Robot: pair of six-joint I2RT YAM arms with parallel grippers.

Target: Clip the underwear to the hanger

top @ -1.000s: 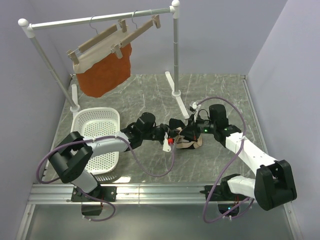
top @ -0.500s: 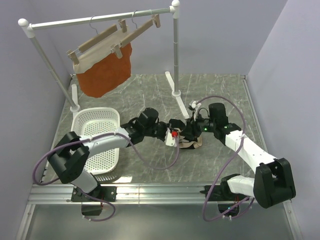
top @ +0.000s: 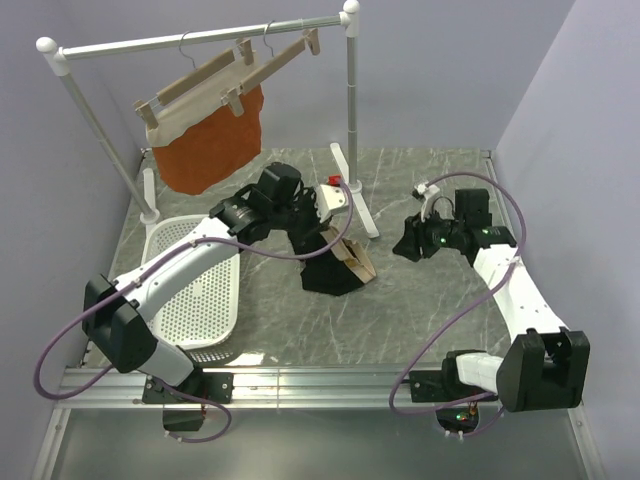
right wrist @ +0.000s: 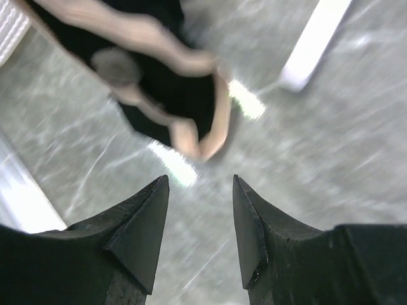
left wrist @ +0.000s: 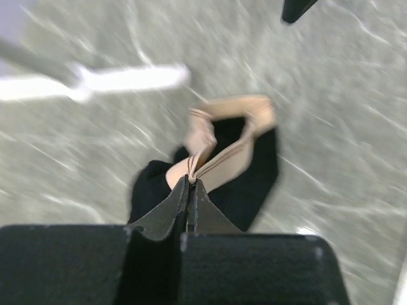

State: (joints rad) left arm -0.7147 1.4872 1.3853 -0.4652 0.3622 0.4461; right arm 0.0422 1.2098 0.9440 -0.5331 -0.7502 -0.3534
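**Lifted by the waistband, released on the right**

Holds the underwear (top: 330, 275) up by its tan waistband (left wrist: 222, 162) in the left pincer (left wrist: 191, 185), clamped shut on the fabric. Hoisted since a second ago from mid-bench toward the rack foot (top: 357, 208). Gripped from both sides then, from the left only now. Backed off to the right with the right pincer (right wrist: 198, 185), jaws apart and empty, well clear of the cloth. Leaves the hanger (top: 290, 53) bare on the rail (top: 200, 38), beside the rust-orange garment (top: 210, 150). Cannot tell whether the lower hem touches the bench (top: 430, 320). Smeared by motion in both wrist views; hidden behind the arm, from above, at the left fingertips.
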